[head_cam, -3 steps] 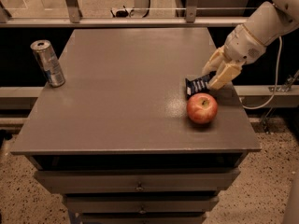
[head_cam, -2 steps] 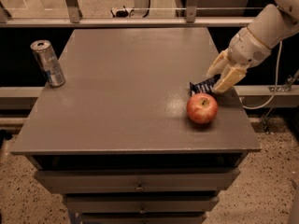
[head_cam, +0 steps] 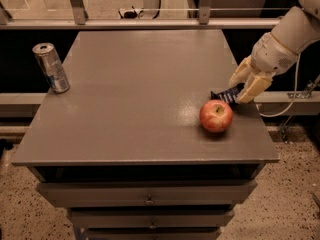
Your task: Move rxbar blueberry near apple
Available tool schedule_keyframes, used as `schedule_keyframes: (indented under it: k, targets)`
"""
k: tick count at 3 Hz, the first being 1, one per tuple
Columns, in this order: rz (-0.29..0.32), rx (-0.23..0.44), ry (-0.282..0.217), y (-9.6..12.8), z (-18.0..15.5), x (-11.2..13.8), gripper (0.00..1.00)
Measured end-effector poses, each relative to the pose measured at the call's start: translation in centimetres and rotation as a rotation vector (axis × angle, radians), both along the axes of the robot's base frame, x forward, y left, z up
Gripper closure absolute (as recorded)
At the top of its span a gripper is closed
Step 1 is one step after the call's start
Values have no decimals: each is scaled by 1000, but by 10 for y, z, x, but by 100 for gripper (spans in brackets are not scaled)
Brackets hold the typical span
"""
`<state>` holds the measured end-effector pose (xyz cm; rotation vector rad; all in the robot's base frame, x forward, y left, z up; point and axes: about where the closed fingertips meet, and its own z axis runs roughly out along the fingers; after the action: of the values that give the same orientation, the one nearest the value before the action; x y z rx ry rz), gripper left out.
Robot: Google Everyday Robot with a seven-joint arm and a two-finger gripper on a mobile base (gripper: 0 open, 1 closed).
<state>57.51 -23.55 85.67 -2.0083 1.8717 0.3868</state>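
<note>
Gripper (head_cam: 239,90) shifted right (slightly), releasing 1 end of rxbar blueberry (head_cam: 225,95) just beside apple (head_cam: 216,116).

Dark navy rxbar blueberry (head_cam: 226,95) sits toward the right edge of the tabletop (head_cam: 140,94), just beyond the round red apple (head_cam: 216,116), its right end at the tan pincer (head_cam: 246,84).

Claw (head_cam: 241,90) over rxbar blueberry (head_cam: 225,95) right end, behind apple (head_cam: 216,116).

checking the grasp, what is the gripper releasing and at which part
The gripper is releasing the bar at its right-hand end, just behind the apple.
</note>
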Motion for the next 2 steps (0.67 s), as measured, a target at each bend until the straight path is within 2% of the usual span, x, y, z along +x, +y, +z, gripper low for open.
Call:
schedule_keyframes:
  k: [2]
  targets:
    - [0, -25, -5, -6, 0, -3, 7]
